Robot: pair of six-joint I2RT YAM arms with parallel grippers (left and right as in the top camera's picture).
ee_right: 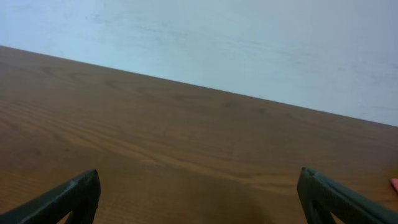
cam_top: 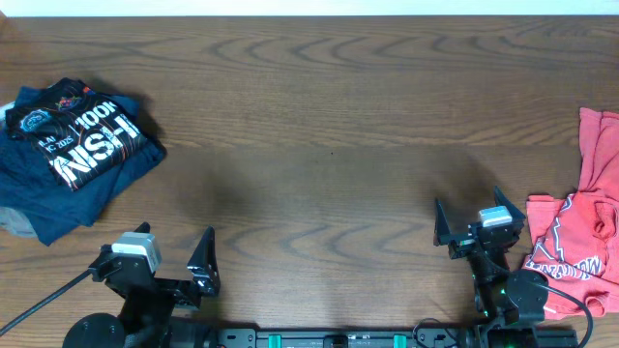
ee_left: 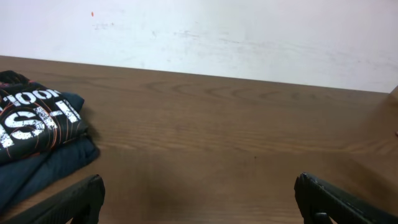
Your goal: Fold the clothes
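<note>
The black sports shirt (cam_top: 82, 135), a rumpled folded rectangle, tops navy cloth (cam_top: 58, 203) at the wood-grain tabletop's (cam_top: 319, 126) left edge; left gripper (cam_top: 155, 257) and right gripper (cam_top: 476, 220) gape wide.

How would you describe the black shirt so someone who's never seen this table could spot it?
At the left end of the wooden table lies a small pile of clothes. The black shirt is the folded piece on top, resting on a plain navy garment. Only it carries big white lettering and thin orange lines; the red T-shirt lies at the opposite end.
</note>
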